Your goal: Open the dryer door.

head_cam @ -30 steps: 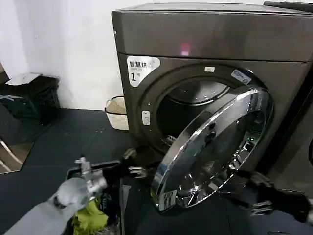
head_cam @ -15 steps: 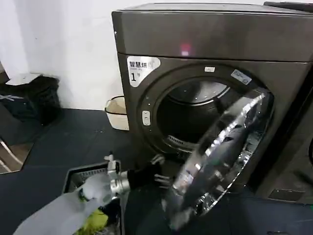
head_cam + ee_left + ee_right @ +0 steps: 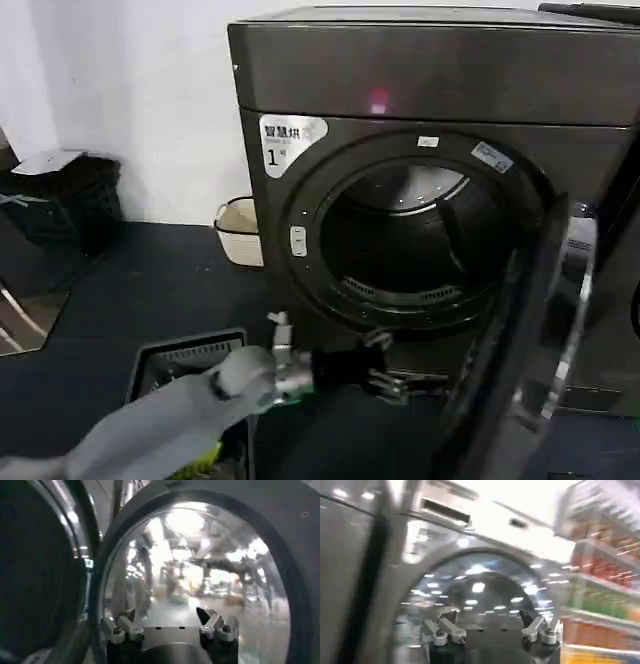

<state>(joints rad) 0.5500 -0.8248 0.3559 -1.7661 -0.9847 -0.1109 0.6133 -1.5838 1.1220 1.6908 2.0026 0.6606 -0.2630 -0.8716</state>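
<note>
One gripper works: the left gripper (image 3: 385,372), fingers spread and empty, reaches toward the dryer door (image 3: 535,335), swung edge-on right of the dryer (image 3: 420,90). Push gently outward, avoiding a rebound.

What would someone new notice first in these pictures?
The dryer door, chrome-ringed, stands swung wide on the right, edge-on in the head view, leaving the dark drum opening of the dryer bare. Just below that opening, the left gripper reaches in with its jaws open and holding nothing. A pink indicator light glows on the panel above.
</note>
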